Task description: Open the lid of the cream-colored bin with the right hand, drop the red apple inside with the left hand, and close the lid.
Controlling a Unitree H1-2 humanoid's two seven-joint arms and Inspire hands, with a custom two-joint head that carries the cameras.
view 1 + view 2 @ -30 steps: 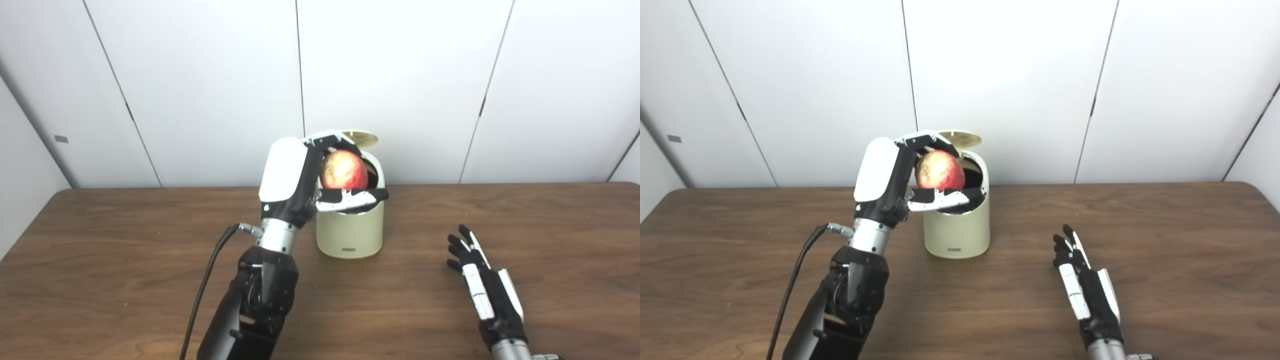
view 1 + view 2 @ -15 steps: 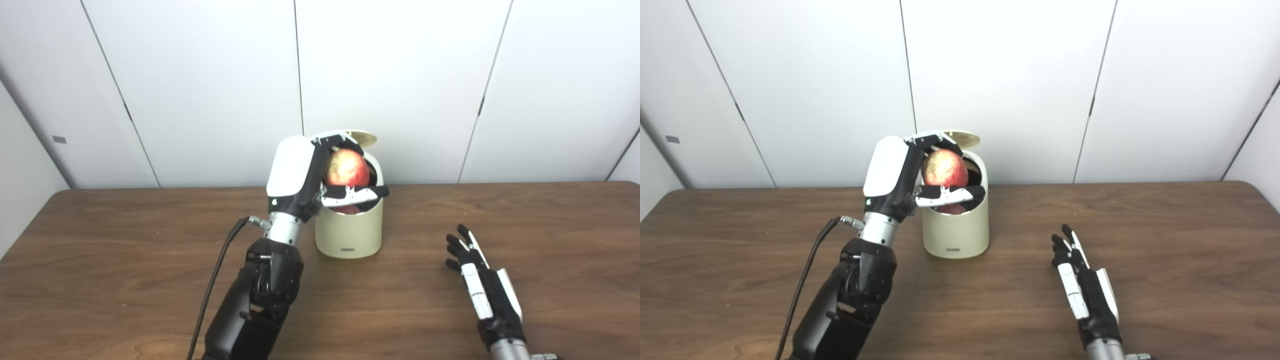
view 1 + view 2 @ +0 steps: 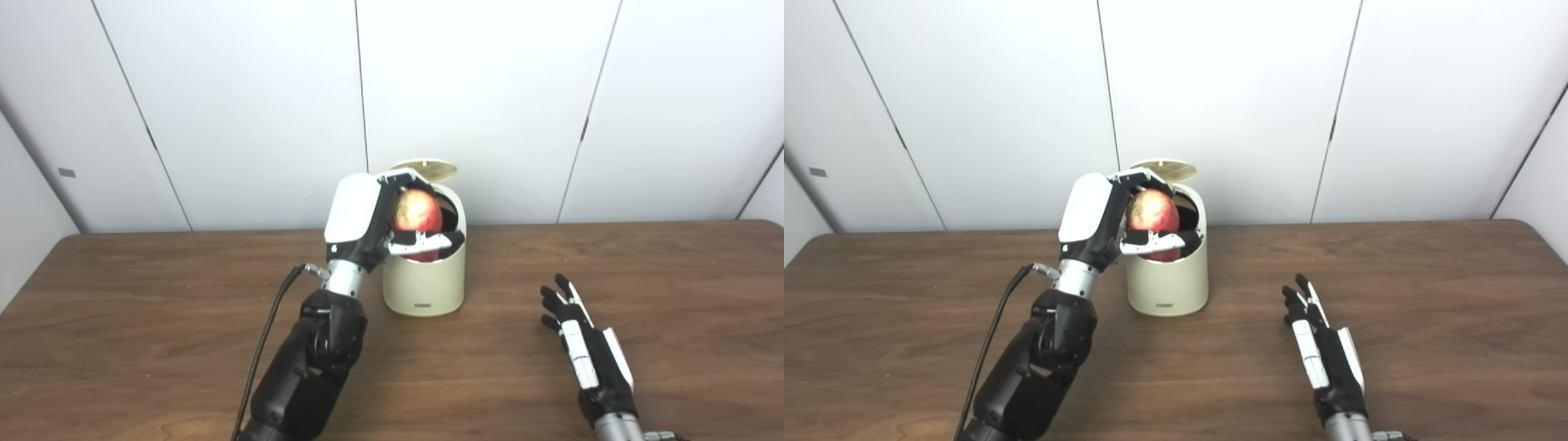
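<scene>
Over open bin (image 3: pixel 422 285), apple (image 3: pixel 418 211) sits lower.

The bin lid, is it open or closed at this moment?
Open. The lid stands raised behind the bin mouth, and the left hand holds the apple at the opening.

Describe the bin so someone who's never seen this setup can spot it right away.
On the brown wooden table, look near the far edge at the middle, in front of the white wall panels. The cream-colored bin is a small rounded cylinder with its round lid tipped up at the back. It is the only container, and the left hand holds a red apple over its mouth.
</scene>
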